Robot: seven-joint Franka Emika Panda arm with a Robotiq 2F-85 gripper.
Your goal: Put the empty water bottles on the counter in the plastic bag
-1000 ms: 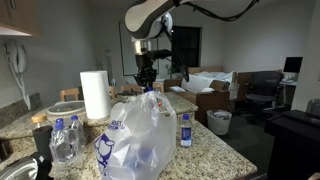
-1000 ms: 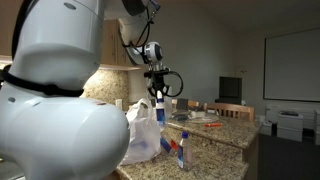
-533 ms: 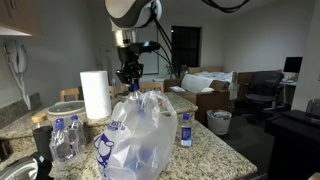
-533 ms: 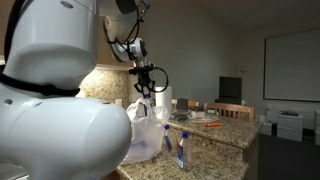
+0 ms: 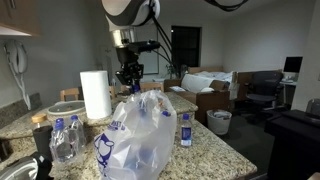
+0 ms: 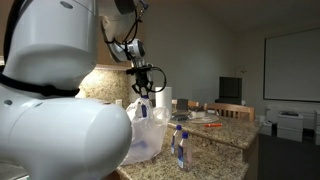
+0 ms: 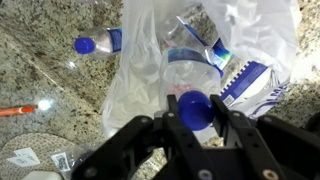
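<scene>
My gripper (image 7: 195, 108) is shut on the blue cap of an empty water bottle (image 7: 192, 78), which hangs below it over the open mouth of the plastic bag (image 7: 150, 70). More labelled bottles lie inside the bag (image 7: 245, 85). In both exterior views the gripper (image 5: 128, 72) (image 6: 142, 85) hovers just above the bag (image 5: 140, 135) (image 6: 145, 135). Two bottles (image 5: 65, 140) stand on the granite counter (image 5: 215, 145) beside the bag, and one (image 5: 185, 128) stands on its other side. A bottle (image 7: 100, 42) stands on the counter next to the bag.
A white paper towel roll (image 5: 95, 95) stands behind the bag. An orange pen (image 7: 15, 110) and a round dish (image 7: 40, 160) lie on the counter. Boxes and a bin (image 5: 220, 120) sit on the floor beyond the counter's edge.
Over the last second the arm carried the bottle sideways to a spot above the bag's mouth. In the last half second it has barely moved.
</scene>
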